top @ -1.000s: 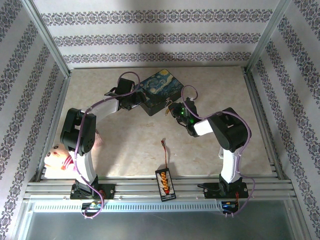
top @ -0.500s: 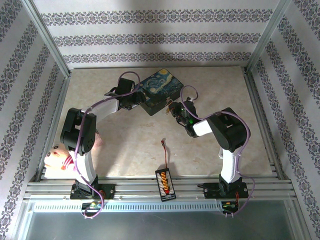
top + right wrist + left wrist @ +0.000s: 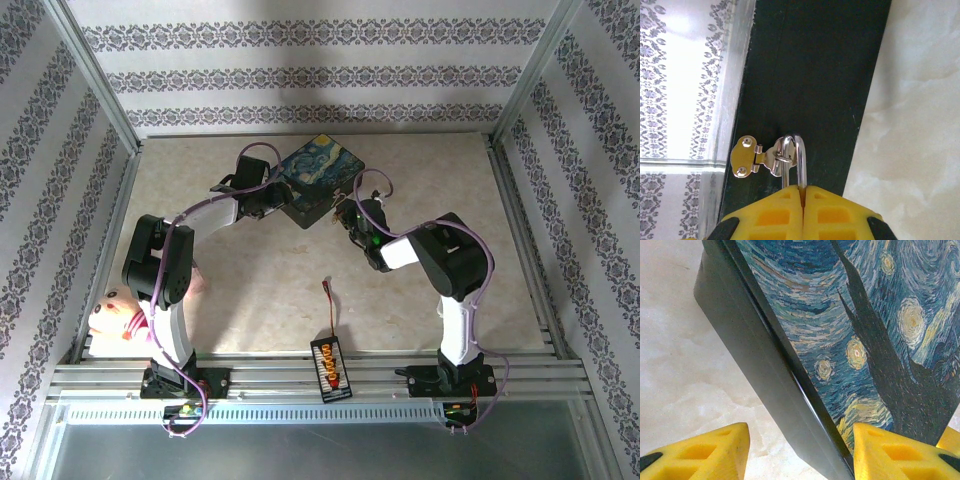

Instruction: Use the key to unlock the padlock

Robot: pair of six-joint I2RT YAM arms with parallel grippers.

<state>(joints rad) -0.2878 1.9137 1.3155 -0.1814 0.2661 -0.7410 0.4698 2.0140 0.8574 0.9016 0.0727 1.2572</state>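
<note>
Looking across the table (image 3: pixel 440 190) from left to right, I count 1 pink plush toy (image 3: pixel 112 315) well off to the near left of the painted box (image 3: pixel 318 178), then 2 arms reaching in on that box. The left gripper (image 3: pixel 270 202) sits at the box's left corner. Its wrist camera shows 2 yellow fingers (image 3: pixel 700 452) standing apart with the corner between them: 1 is right against the lid's edge, the other clear of the dark side wall. On the near side of the box, well apart from it, lie 1 black connector board (image 3: pixel 329 366) and 1 red-tipped wire lead (image 3: pixel 329 300). On the box's dark wall facing the right arm is 1 silver latch (image 3: pixel 751 160), and 1 padlock (image 3: pixel 801 165) hangs through it by its thin shackle. The right gripper (image 3: pixel 350 215) is just right of that latch, its 2 fingers pressed together with the shackle rising from their tips. The padlock's body is hidden behind them, and I cannot tell whether they pinch anything.
</note>
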